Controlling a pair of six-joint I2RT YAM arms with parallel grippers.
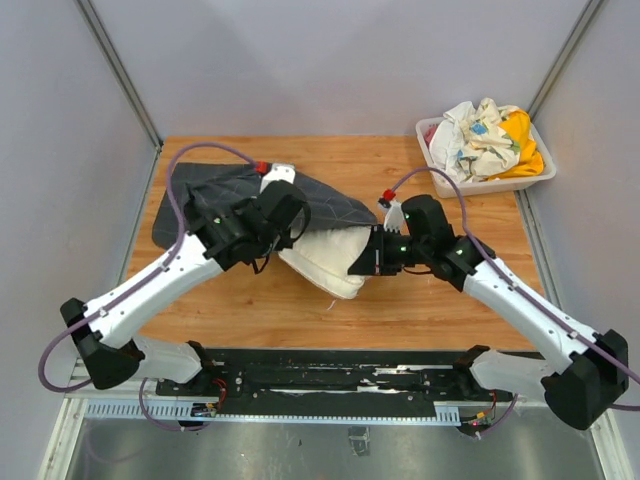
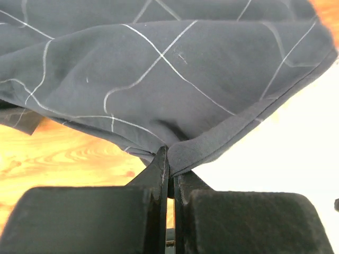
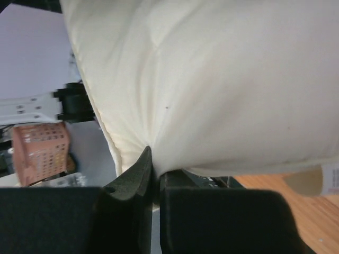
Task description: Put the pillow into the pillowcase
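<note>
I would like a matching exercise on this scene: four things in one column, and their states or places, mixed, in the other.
1 left gripper
2 right gripper
3 pillowcase
4 bin

A shut on the pillow
B far right corner of the table, holding cloths
C dark grey, light grid lines
D shut on the pillowcase hem

Pairs: 1-D, 2-A, 3-C, 4-B

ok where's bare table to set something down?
Wooden table is bare along the far strip between the dark charcoal checked fabric pillowcase and the white plastic bin, and along the near edge below the cream-white soft pillow. Crowded mid-table around those two.
</note>
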